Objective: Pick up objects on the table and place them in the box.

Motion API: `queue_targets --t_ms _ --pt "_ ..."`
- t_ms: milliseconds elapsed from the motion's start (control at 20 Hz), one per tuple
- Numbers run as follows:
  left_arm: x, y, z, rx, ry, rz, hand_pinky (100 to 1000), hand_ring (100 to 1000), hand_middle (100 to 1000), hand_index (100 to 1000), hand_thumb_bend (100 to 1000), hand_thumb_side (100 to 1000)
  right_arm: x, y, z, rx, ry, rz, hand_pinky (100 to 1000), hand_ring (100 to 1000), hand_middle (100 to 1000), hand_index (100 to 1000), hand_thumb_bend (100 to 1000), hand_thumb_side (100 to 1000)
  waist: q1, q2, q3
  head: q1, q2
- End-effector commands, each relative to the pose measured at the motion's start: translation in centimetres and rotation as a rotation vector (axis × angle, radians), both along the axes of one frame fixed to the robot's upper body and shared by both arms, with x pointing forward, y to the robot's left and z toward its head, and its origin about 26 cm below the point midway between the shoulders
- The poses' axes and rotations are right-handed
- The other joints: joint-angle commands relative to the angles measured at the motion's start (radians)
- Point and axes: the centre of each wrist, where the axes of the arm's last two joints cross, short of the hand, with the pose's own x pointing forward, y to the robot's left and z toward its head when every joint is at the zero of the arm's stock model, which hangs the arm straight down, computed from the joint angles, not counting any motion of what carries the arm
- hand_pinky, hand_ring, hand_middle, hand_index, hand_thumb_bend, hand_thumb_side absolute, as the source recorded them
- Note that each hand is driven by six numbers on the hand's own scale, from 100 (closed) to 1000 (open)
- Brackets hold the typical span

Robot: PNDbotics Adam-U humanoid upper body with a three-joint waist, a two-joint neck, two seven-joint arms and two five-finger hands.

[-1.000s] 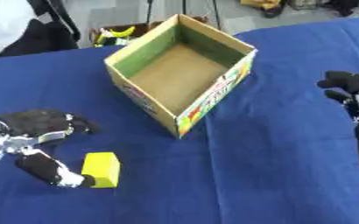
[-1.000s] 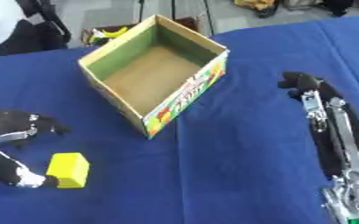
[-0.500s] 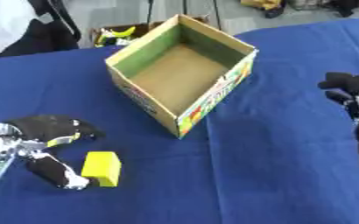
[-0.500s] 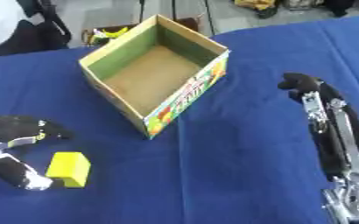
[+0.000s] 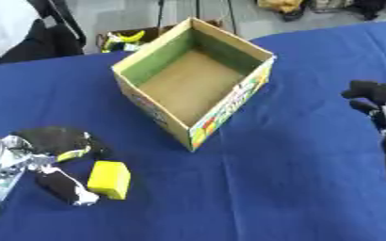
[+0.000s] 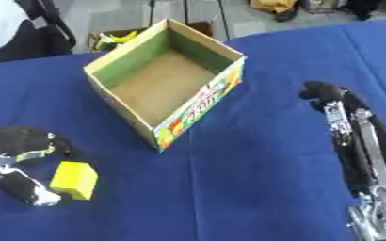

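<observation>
Bench draped in blue cloth, filling most of both views. Open cardboard box sits upright on it, centre and toward the far side, turned corner-on to the camera; green inner walls, plain brown floor, colourful print on the near outer face; nothing visible inside. Right arm runs up the right edge; right robot hand shows at mid-height, right of the box and well apart from it, dark fingers bent over, nothing in them. Left robot hand low at the left, resting on the cloth, fingers above and thumb below spread in an open fork. Yellow block lies on the bench just beside the thumb tip, at the mouth of that fork; touching or not, cannot tell. Block is near-left of the box, outside it, not lifted.
</observation>
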Motion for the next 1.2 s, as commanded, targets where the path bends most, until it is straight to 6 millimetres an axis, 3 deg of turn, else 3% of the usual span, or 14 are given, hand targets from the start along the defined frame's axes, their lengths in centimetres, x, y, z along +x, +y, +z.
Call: queue_targets --t_ms 50,400,850,1200 --pt "0.1 0.2 0.0 0.03 0.011 -0.01 100 307 597 798 694 675 -0.3 -0.2 0.7 -0.006 -0.023 -0.002 869 910 665 792 100 933 -0.004 -0.017 0.001 0.003 -0.008" --pt "-0.4 -0.2 0.7 0.01 -0.037 -0.037 100 302 635 795 674 671 -0.3 -0.2 0.7 -0.003 -0.02 -0.005 870 910 665 792 100 931 -0.005 -0.018 0.002 0.001 -0.01" --pt "-0.7 -0.5 0.9 -0.023 -0.079 -0.047 100 251 597 753 474 605 -0.3 -0.2 0.6 -0.001 -0.016 -0.007 870 910 664 791 100 932 -0.007 -0.018 0.002 0.0 -0.014" --pt "-0.9 -0.7 1.3 -0.061 -0.116 -0.054 100 192 548 696 392 605 -0.3 -0.2 0.6 -0.002 -0.012 -0.011 872 910 663 791 100 931 -0.007 -0.017 0.002 -0.003 -0.016"
